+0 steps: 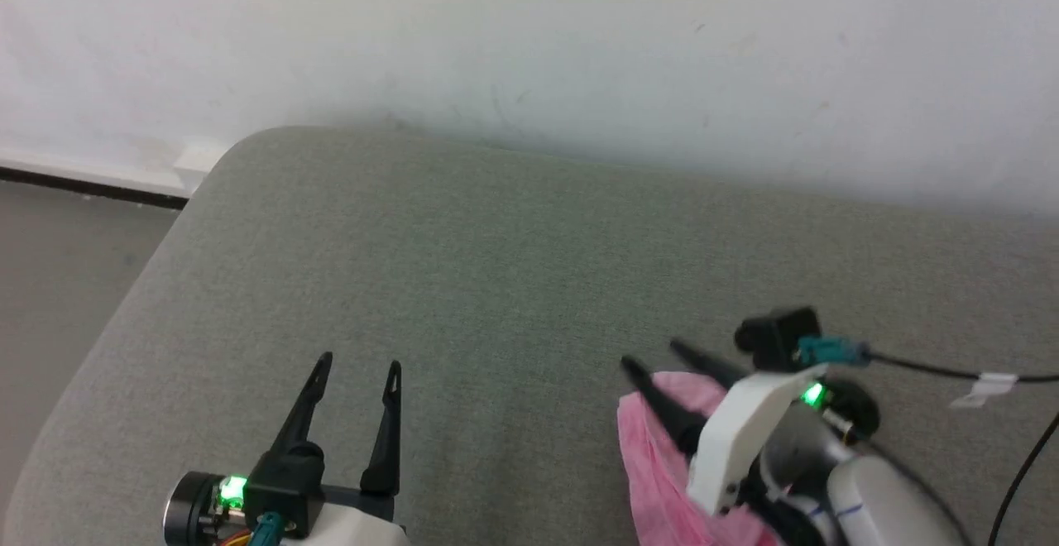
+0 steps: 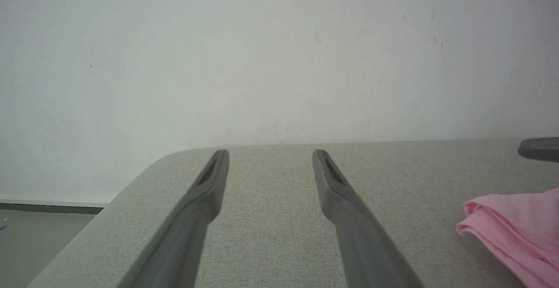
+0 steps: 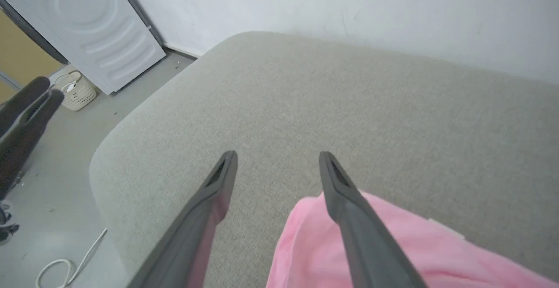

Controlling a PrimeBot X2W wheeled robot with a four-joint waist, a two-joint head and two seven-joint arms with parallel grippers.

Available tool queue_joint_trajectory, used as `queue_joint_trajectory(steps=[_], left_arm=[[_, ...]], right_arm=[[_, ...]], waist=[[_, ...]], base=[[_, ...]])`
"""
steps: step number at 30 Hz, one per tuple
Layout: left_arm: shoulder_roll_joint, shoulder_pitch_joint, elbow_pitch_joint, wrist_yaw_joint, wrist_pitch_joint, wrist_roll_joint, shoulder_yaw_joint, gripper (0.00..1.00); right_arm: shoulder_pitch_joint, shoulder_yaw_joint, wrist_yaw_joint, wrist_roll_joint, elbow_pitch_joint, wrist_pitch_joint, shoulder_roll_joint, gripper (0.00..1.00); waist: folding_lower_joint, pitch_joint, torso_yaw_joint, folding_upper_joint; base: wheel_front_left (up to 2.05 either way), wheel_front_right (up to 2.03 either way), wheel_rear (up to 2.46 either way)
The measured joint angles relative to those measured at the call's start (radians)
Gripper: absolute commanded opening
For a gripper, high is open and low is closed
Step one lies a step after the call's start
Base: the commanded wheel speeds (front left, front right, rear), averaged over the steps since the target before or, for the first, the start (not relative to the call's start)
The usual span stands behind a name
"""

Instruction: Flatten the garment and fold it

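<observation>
Garment (image 1: 647, 463) lies bunched at lower right of head view on the grey cushion (image 1: 496, 265), partly under the right gripper (image 1: 649, 353), fingers spread over its far edge, probably lining up a grab; left gripper (image 1: 360, 361) at lower left, also spread, well apart from the cloth.

- Garment (image 3: 393, 253) on the pad: thin pink cloth, soft, matt.
- Pad (image 1: 496, 281): grey woven fabric, matt, fine-grained.
- Left gripper (image 2: 270, 152) over the pad: smooth, dark, matt fingers.
- Wall (image 1: 579, 50) behind the pad: matt white, scuffed.
</observation>
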Motion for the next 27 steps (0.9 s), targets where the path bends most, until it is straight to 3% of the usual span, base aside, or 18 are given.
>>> queue_joint_trajectory(steps=[3,10,14,18,27], left_arm=[[-0.007,0.0,-0.009,-0.001,0.0,0.004,0.003,1.0],[-0.03,0.0,-0.033,-0.007,0.0,0.004,0.021,1.0],[-0.035,0.0,-0.047,-0.011,0.0,-0.001,0.033,1.0],[-0.039,0.001,-0.052,-0.023,0.0,-0.004,0.04,1.0],[-0.054,0.007,-0.054,-0.045,0.0,-0.004,0.046,1.0]], right_arm=[[-0.063,-0.02,0.0,-0.085,-0.034,-0.064,-0.045,1.0],[-0.13,-0.105,0.0,-0.264,-0.045,-0.264,-0.253,1.0],[-0.11,-0.203,0.0,-0.309,-0.045,-0.366,-0.289,1.0],[-0.024,-0.305,0.0,-0.345,-0.063,-0.442,-0.273,1.0],[0.166,-0.427,0.0,-0.418,-0.169,-0.575,-0.102,1.0]], waist=[[0.0,-0.004,-0.019,0.0],[0.0,-0.006,-0.064,0.0],[0.0,-0.004,-0.084,0.0],[0.0,0.005,-0.097,0.0],[0.0,0.022,-0.108,0.0]], base=[[0.0,0.0,0.0],[0.0,0.0,0.0],[0.0,0.0,0.0],[0.0,0.0,0.0],[0.0,0.0,0.0]])
